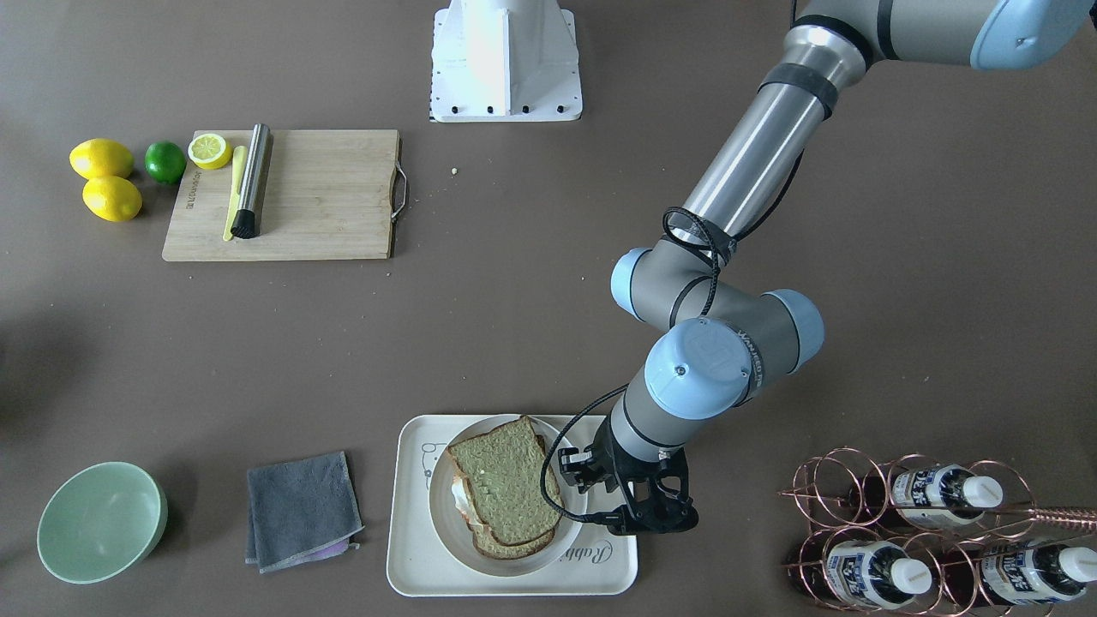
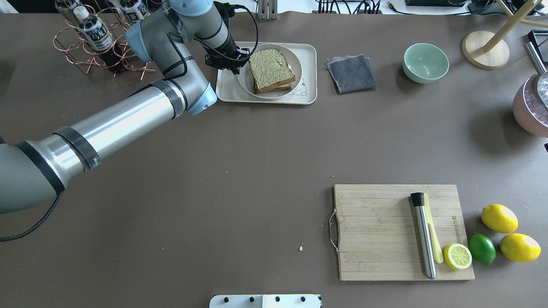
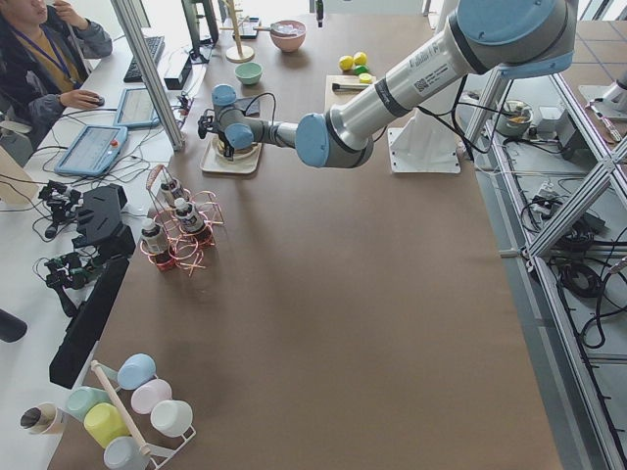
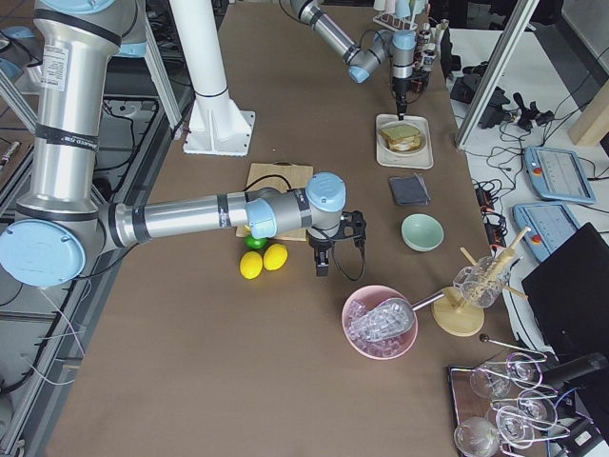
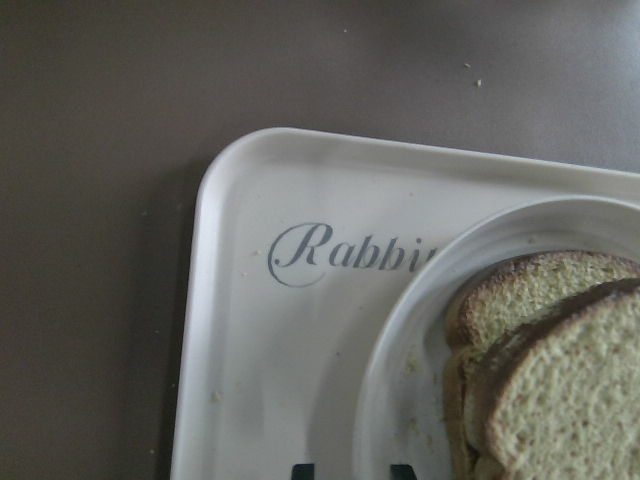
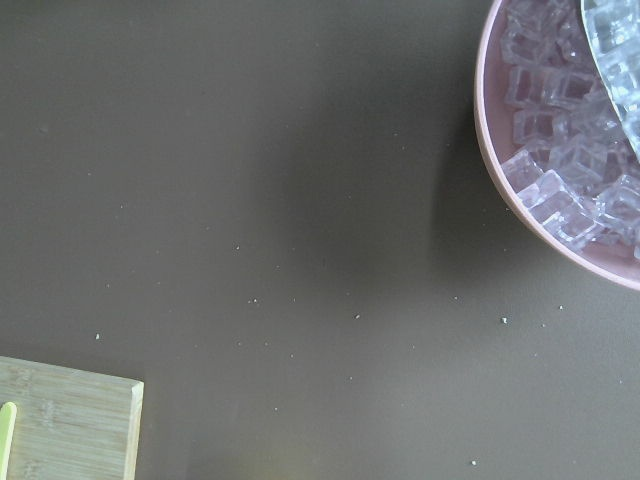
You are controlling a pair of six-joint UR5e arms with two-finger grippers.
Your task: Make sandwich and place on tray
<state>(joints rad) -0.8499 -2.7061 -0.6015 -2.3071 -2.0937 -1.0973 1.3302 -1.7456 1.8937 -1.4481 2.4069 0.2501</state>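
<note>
The sandwich, two wholegrain bread slices with egg white showing at its edge, lies on a round white plate. The plate stands on the cream tray with the "Rabbit" script. My left gripper is over the plate's rim, at the script corner of the tray. In the left wrist view its fingertips stand a little apart, one on each side of the plate's rim, not shut on it. My right gripper hangs over bare table by the lemons; I cannot tell if it is open or shut.
A grey cloth and a green bowl lie beside the tray. A copper bottle rack stands on its other side. The cutting board, lemons and a lime are far off. A pink bowl of ice is near the right gripper.
</note>
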